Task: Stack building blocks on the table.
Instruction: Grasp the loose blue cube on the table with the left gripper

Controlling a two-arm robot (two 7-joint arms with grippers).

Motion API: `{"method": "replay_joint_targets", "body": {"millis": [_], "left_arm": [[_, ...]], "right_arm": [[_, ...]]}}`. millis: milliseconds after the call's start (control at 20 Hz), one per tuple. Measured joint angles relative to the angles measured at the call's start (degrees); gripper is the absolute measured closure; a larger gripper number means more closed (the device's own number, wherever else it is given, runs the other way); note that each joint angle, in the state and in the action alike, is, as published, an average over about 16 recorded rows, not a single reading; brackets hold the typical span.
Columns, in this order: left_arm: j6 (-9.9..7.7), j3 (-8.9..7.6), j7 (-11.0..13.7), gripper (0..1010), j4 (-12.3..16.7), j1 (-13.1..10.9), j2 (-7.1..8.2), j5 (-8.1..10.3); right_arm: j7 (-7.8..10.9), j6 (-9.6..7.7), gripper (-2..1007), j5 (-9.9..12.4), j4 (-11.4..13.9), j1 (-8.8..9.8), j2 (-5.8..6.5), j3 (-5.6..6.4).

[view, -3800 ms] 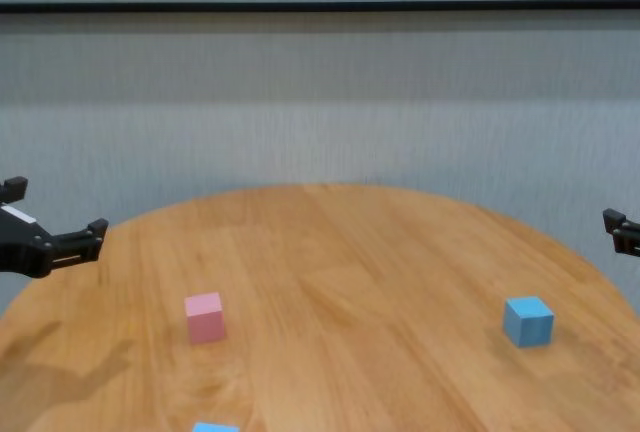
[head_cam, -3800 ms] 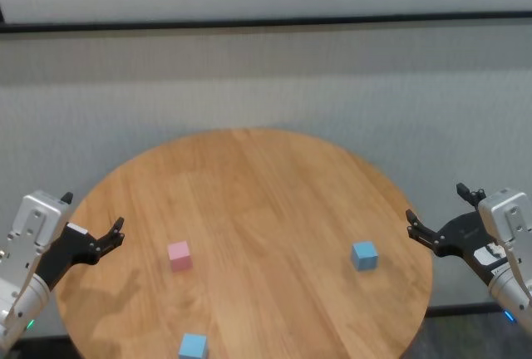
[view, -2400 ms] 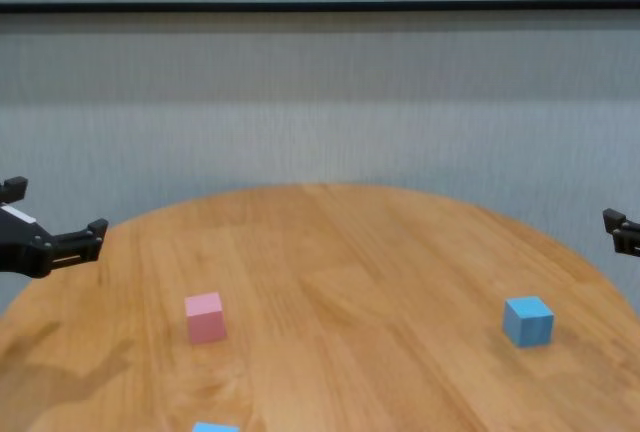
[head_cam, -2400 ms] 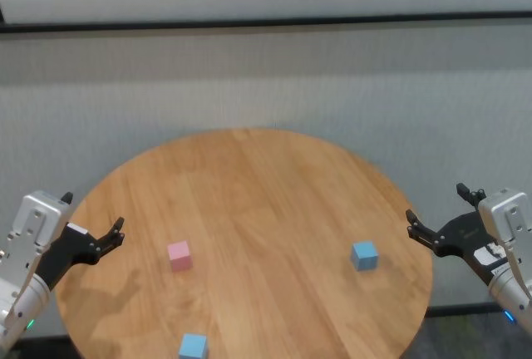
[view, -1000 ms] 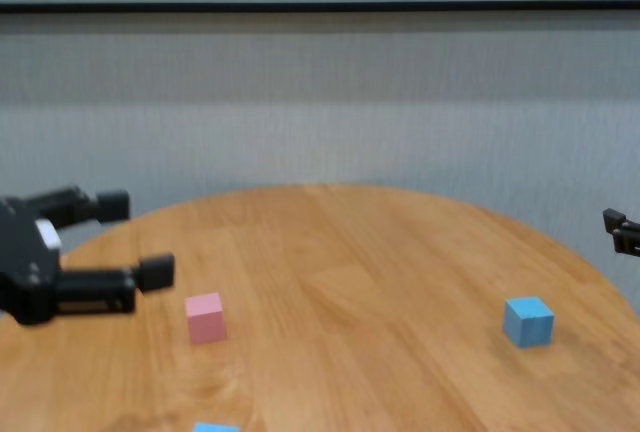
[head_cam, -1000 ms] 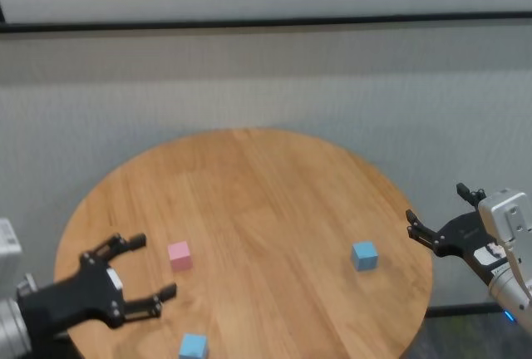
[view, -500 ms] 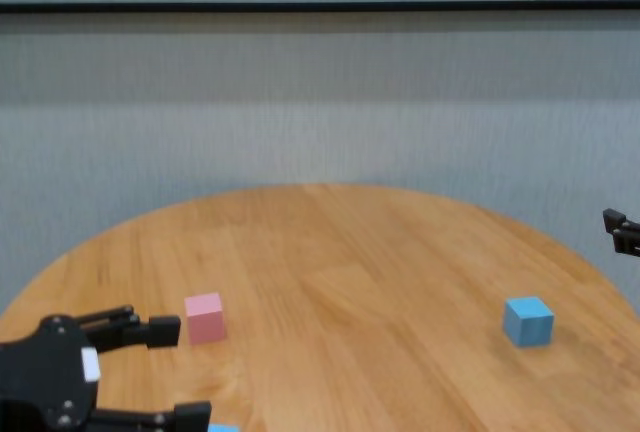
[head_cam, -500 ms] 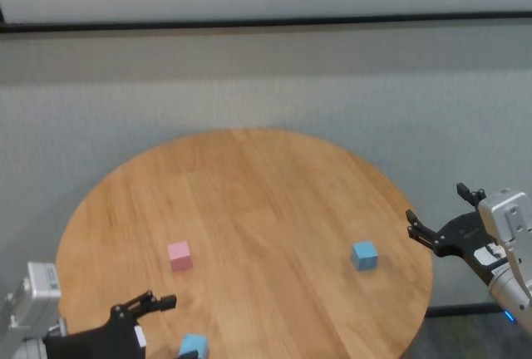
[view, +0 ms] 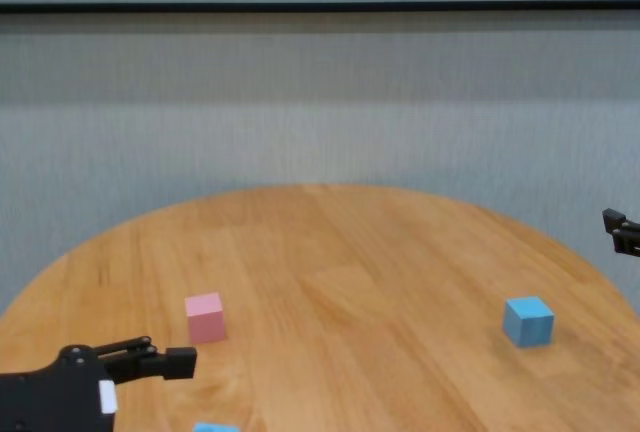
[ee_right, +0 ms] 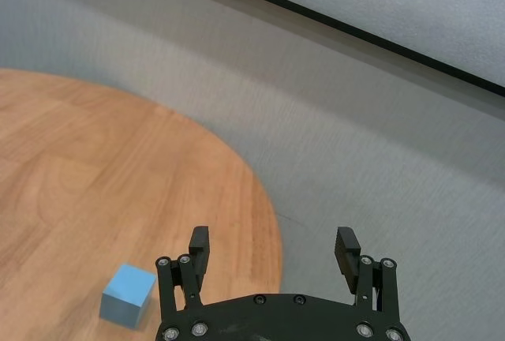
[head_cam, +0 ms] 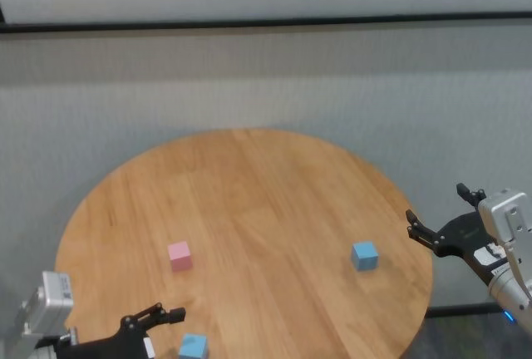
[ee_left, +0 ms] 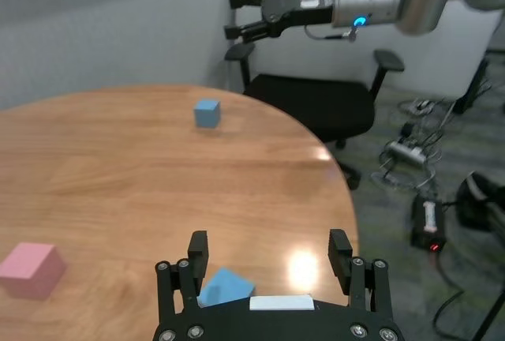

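Your left gripper (ee_left: 267,258) hangs low over the near left part of the table (head_cam: 249,176), its fingers spread wide with nothing between them. In the left wrist view the nearest light blue block (ee_left: 226,286) lies on the wood just beyond the gripper, close to one finger (ee_left: 197,248) rather than centred in the gap, and you are not touching it. From the head view that same block (head_cam: 193,346) sits at the near edge of the table, just beside the gripper's fingertips (head_cam: 166,315); in the chest view only its top edge (view: 215,428) peeks in at the bottom.

The pink block (head_cam: 179,255) stands alone on the left half of the table, a little farther in than the near blue one and apart from it; you can see it off to the side in the left wrist view (ee_left: 30,268) and plainly in the chest view (view: 205,317).

The second light blue block (head_cam: 363,255) rests on the right side of the table, well apart from the other two. Your right gripper (ee_right: 272,250) is parked beyond the table's right edge, off the wood, fingers fully apart and empty, with that block (ee_right: 127,294) lying near it on the table
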State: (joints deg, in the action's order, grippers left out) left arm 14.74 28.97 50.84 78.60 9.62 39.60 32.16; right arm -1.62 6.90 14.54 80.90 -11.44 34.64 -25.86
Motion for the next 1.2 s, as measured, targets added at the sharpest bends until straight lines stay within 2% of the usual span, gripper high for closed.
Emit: {"method": "replay_joint_targets", "body": {"millis": [350,550,1200], "left_arm": [[0.64,0.05,1.0,10,-2.5,0.8,-1.83,0.28],[1.02,0.2,0.7,10,-3.9,1.3,-2.76,-0.21],[0.7,0.7,-4.8,10,-7.7,3.1,-5.28,-6.68]], "right_arm": [[0.0,0.0,0,0.0,0.0,0.0,0.0,0.0],[0.0,0.0,0,0.0,0.0,0.0,0.0,0.0],[0.0,0.0,0,0.0,0.0,0.0,0.0,0.0]]}}
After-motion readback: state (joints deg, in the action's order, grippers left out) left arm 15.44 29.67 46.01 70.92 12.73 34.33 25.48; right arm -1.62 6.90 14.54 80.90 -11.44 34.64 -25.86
